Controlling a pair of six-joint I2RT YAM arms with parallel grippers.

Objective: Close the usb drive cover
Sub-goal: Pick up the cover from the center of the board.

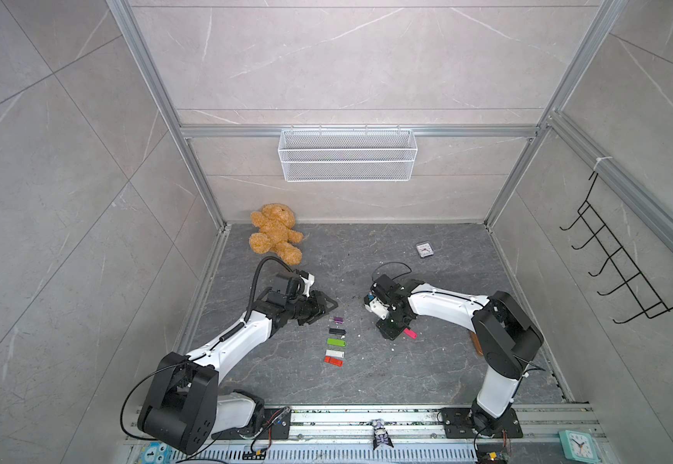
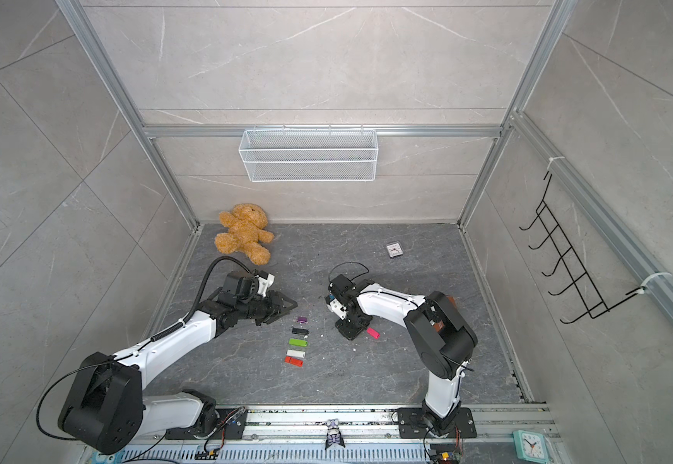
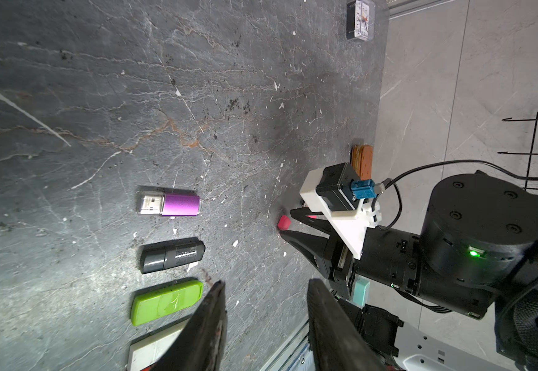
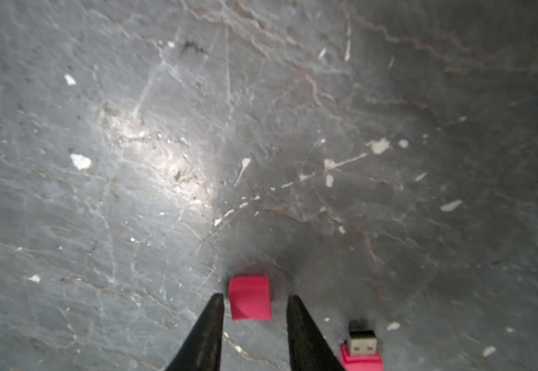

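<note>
A small pink usb drive cover (image 4: 250, 298) lies on the dark stone table between the fingertips of my right gripper (image 4: 255, 300). The jaws are open, with a gap on each side of the cover. The pink usb drive (image 4: 361, 350) lies just outside one finger, its metal plug bare. In both top views the drive (image 1: 410, 333) (image 2: 373, 332) shows beside the downward-pointing right gripper (image 1: 391, 334), which hides the cover. The left wrist view shows the cover (image 3: 283, 222) at that gripper's tips. My left gripper (image 3: 266, 286) (image 1: 325, 307) hangs open and empty near a row of drives.
Purple (image 1: 338, 319), black (image 1: 337, 332), green (image 1: 335, 342), white (image 1: 335, 353) and red (image 1: 333, 361) drives lie in a row mid-table. A teddy bear (image 1: 274, 233) sits back left, a small clock (image 1: 423, 250) back right, and a wire basket (image 1: 347, 154) hangs on the back wall.
</note>
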